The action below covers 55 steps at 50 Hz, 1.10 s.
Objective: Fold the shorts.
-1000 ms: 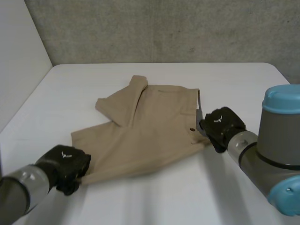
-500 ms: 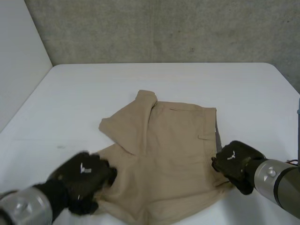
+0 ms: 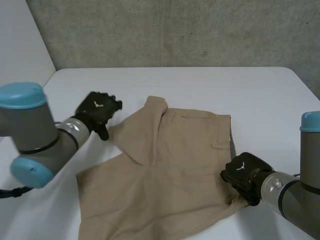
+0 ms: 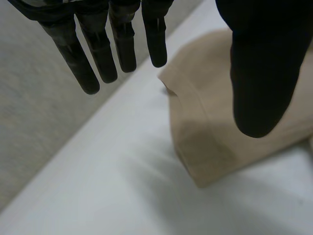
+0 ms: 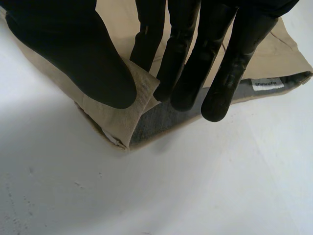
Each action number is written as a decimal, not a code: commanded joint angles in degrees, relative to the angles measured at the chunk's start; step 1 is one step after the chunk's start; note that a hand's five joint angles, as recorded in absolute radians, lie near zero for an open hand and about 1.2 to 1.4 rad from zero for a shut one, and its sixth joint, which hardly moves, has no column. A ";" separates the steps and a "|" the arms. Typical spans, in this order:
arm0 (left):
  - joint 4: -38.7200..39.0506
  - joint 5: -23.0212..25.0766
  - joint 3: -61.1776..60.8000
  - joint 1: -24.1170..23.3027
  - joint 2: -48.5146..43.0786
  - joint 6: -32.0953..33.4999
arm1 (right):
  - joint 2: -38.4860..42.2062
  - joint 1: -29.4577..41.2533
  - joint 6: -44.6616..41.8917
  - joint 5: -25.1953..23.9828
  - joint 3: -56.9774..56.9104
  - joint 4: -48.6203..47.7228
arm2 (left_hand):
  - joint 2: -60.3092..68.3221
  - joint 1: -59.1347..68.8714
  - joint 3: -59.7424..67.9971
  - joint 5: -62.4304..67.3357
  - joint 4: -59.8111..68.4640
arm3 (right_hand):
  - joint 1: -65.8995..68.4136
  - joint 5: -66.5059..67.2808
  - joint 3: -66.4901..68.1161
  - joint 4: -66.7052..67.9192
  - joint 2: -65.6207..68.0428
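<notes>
My left hand (image 3: 98, 111) hangs at the far left part of the table (image 3: 210, 82), just beside the turned-over leg of the shorts (image 3: 170, 175). My left arm (image 3: 35, 135) bends at the elbow near the table's left edge, and the forearm runs away from me to that hand. From the left wrist, my fingers (image 4: 122, 46) are straight and spread and the thumb (image 4: 261, 73) stands apart. They hold nothing, and the folded hem of the leg (image 4: 210, 142) lies below the thumb.

My right hand (image 3: 243, 175) sits low at the near right corner of the shorts, on the waistband, with my right arm (image 3: 295, 197) coming in from the right edge. From the right wrist, my thumb (image 5: 73, 54) presses a tan flap of the waistband corner (image 5: 115, 115) against my fingers (image 5: 222, 68), so this hand grips the cloth. Under the fingertips the waistband gapes and shows a grey lining (image 5: 164, 120) and a small white label (image 5: 267, 84).

The shorts are tan and lie flat in the middle of the table. The waist points to my right, and one leg is doubled over on top at the far left. The table is white and smooth. Behind it stands a rough grey wall (image 3: 175, 30), and a plain white side wall (image 3: 20, 60) is to the left.
</notes>
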 commanded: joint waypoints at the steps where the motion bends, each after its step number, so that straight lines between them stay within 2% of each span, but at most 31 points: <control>1: -3.73 -0.81 8.78 -1.17 -9.53 -0.05 | 0.00 -0.01 -0.01 0.04 0.08 -1.75 | 9.05 9.34 9.03 8.83 9.03 | 25.25 12.57 12.12 11.61 12.79; 10: -3.73 -1.43 12.04 -1.17 -13.84 0.39 | 0.17 -0.01 -0.01 0.04 0.08 -2.45 | 16.27 16.56 16.25 16.05 16.25 | 25.25 12.57 12.12 11.61 12.79; 14: -3.73 -3.53 13.44 -1.17 -15.34 1.79 | 0.17 -0.01 -0.01 0.04 0.08 -2.89 | 38.27 38.57 38.26 38.05 38.25 | 25.25 12.57 12.12 11.61 12.79; 15: -3.73 -5.02 13.97 -1.17 -15.77 3.01 | 0.17 -0.01 -0.01 0.13 0.00 -3.07 | 50.98 51.27 50.96 50.76 50.96 | 25.25 12.57 12.12 11.61 12.79; 16: -3.73 -5.81 14.15 -1.17 -16.04 3.63 | 0.17 -0.01 -0.01 0.13 0.00 -3.07 | 56.27 56.56 56.25 56.05 56.25 | 25.25 12.57 12.12 11.61 12.79; 20: -3.81 -12.92 13.97 -1.17 -16.31 8.28 | 0.17 -0.01 0.43 0.83 -0.62 -4.04 | 57.14 57.44 57.12 56.92 57.12 | 25.25 12.57 12.12 11.61 12.79; 21: -3.90 -16.86 13.54 -1.35 -16.05 10.38 | 0.17 -0.01 0.69 1.62 -0.79 -4.65 | 57.14 57.44 57.12 56.92 57.12 | 25.25 12.57 12.12 11.61 12.79; 24: -3.90 -22.77 12.57 -2.58 -15.61 13.21 | 0.78 -0.01 1.83 3.55 -0.97 -5.62 | 57.14 57.44 57.12 56.92 57.12 | 25.25 12.57 12.12 11.61 12.79; 25: -3.99 -26.35 11.52 -3.63 -15.17 14.78 | 1.14 -0.01 2.01 3.99 -1.06 -5.71 | 57.14 57.44 57.12 56.92 57.12 | 25.25 12.57 12.12 11.61 12.79; 28: -3.99 -29.28 9.59 -5.21 -13.68 16.03 | 2.36 -0.01 2.10 5.05 -1.41 -5.62 | 57.14 57.44 57.12 56.92 57.12 | 25.25 12.57 12.12 11.61 12.79; 31: -3.73 -28.76 7.91 -5.74 -12.44 15.94 | 2.54 0.16 2.28 5.05 -1.41 -5.71 | 57.14 57.44 57.12 56.92 57.12 | 25.25 12.57 12.12 11.61 12.79; 35: -3.46 -26.57 6.24 -6.80 -11.74 15.86 | 2.63 1.83 3.24 5.05 -1.67 -5.71 | 28.46 28.76 28.45 28.25 28.45 | 25.25 12.57 12.12 11.61 12.79; 38: -3.46 -25.86 6.24 -7.76 -10.95 15.59 | 2.54 2.01 3.68 5.05 -1.67 -5.71 | 18.84 19.14 18.83 18.62 18.82 | 25.25 12.57 12.12 11.61 12.79; 41: -3.29 -25.77 5.97 -8.03 -9.37 15.24 | 2.46 2.10 4.04 5.14 -1.67 -5.62 | 3.87 4.16 3.85 3.65 3.85 | 25.25 12.57 12.12 11.61 12.79; 48: -3.02 -25.69 4.23 -7.77 -3.49 10.60 | 2.02 2.10 4.91 4.79 -2.03 -5.80 | -1.88 -1.59 -1.90 -2.10 -1.90 | 25.25 12.57 12.12 11.61 12.79; 55: -3.64 -25.16 -3.68 -7.59 7.85 1.45 | 0.26 2.01 14.31 4.35 -6.15 -5.80 | -1.55 -1.25 -1.56 -1.76 -1.56 | 25.25 12.57 12.12 11.61 12.79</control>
